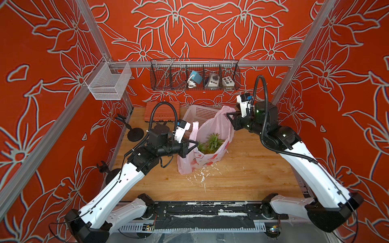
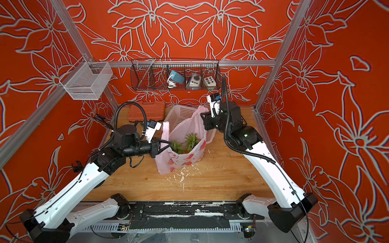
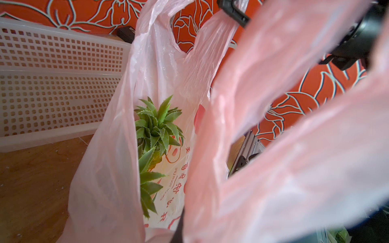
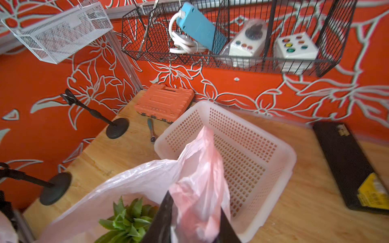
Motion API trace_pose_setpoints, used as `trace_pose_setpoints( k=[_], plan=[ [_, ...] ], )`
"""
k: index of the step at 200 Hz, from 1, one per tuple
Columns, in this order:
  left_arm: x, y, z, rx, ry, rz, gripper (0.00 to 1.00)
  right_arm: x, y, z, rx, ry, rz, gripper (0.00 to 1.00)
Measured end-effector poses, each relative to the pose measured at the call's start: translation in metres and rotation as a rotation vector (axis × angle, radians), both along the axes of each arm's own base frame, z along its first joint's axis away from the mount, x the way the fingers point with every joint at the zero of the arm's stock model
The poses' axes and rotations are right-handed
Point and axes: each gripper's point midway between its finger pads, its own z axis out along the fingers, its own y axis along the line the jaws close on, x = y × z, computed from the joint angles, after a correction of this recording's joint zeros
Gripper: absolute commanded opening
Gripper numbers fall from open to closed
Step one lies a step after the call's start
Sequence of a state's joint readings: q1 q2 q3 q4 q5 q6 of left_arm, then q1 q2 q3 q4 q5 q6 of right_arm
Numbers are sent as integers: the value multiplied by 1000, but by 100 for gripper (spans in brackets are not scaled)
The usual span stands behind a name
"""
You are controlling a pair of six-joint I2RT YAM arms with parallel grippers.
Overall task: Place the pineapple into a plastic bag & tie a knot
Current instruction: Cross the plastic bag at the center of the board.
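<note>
- I have the plastic bag point(image 1: 207, 145) standing open at the middle of the frame in both top views, on the wooden table point(image 1: 242, 174).
- Green leafy crowns of the pineapple point(image 1: 210, 143) show inside the bag's mouth; two crowns are visible, and the fruit below is mostly hidden by the film.
- My left gripper point(image 1: 192, 145) is clamped tight on the bag's near handle at the bag's left edge; that handle point(image 1: 194, 128) stands up just above it.
- My right gripper point(image 1: 229, 114) sits at the upper right of the bag, with the other handle point(image 4: 202, 178) bunched between its two dark fingers point(image 4: 162, 218), which pinch the pink film.
- The handles are apart, so no knot is tied yet.
- A white basket point(image 1: 194, 114) stands just behind the bag, touching it.
- White flecks lie on the table just below the bag in the frame.
</note>
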State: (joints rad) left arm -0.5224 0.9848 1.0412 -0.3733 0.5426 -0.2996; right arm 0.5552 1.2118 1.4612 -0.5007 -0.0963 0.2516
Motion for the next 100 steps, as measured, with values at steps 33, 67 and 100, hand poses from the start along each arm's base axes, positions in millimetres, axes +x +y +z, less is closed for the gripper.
trace_pose_setpoints(
  k=[33, 67, 100],
  plan=[
    [1, 7, 8, 41, -23, 28, 0, -22, -15, 31, -40, -92, 17, 0],
    [2, 18, 12, 99, -30, 68, 0, -46, -13, 41, -85, -152, 130, 0],
    [14, 17, 3, 151, -2, 84, 0, -64, 14, 36, -64, -146, 327, 0]
  ],
)
